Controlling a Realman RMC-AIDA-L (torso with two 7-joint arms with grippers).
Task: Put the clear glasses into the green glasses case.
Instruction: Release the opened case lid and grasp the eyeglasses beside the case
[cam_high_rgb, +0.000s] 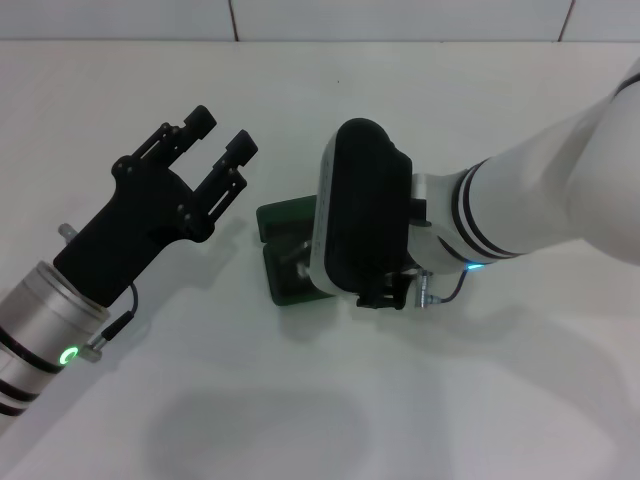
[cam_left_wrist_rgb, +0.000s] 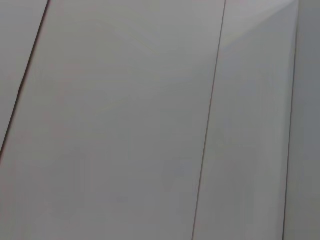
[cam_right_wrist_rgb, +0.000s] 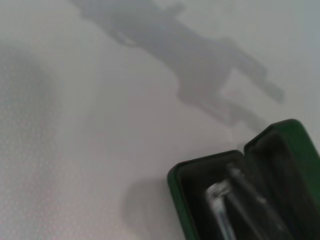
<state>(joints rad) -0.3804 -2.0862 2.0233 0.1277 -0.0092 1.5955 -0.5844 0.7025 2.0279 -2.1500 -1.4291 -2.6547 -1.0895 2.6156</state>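
The left gripper (cam_high_rgb: 220, 135) hovers with fingers spread beside the open green glasses case (cam_high_rgb: 283, 252). The clear glasses (cam_right_wrist_rgb: 225, 205) lie inside. The right gripper's fingers are hidden over the case.

A plain white worktop (cam_high_rgb: 300, 410) fills the scene, soft shadows lying across it, and a pale tiled wall (cam_high_rgb: 400, 18) with thin dark seams runs behind its far edge.
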